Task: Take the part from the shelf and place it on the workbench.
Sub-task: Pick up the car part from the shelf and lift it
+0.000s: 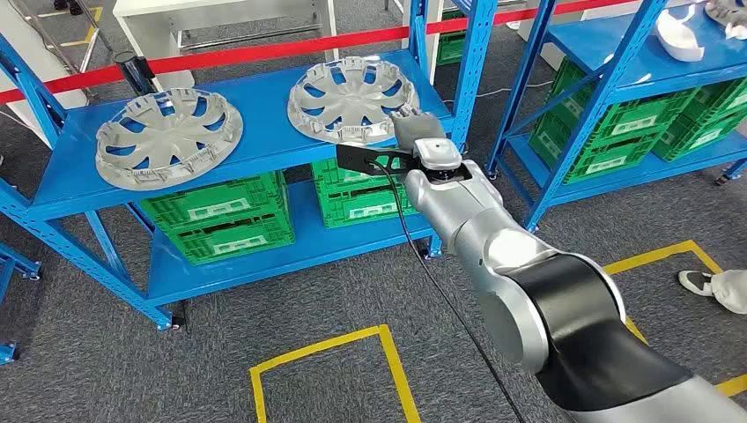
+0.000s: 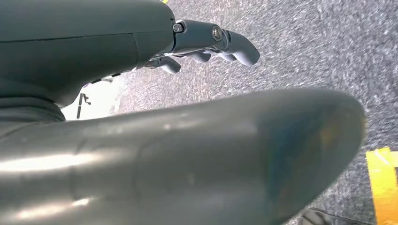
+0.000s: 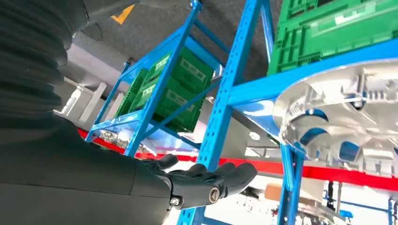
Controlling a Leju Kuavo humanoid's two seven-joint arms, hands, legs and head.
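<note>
Two silver wheel covers lie flat on the top board of the blue shelf (image 1: 264, 110): one on the left (image 1: 169, 137), one on the right (image 1: 352, 97). My right arm reaches forward, and my right hand (image 1: 414, 128) is at the right cover's near right rim, fingers stretched out and holding nothing. In the right wrist view the right hand (image 3: 202, 180) lies flat beside the cover (image 3: 342, 108), with a gap between them. My left hand (image 2: 211, 44) hangs over the grey carpet, its fingers loosely extended with nothing in them.
Green crates (image 1: 220, 216) fill the shelf's lower board. A second blue shelf (image 1: 617, 53) with more green crates stands at the right, its post close to my right arm. Red barrier tape (image 1: 264, 51) runs behind. Yellow floor lines (image 1: 335, 352) and a person's shoe (image 1: 700, 282) are nearby.
</note>
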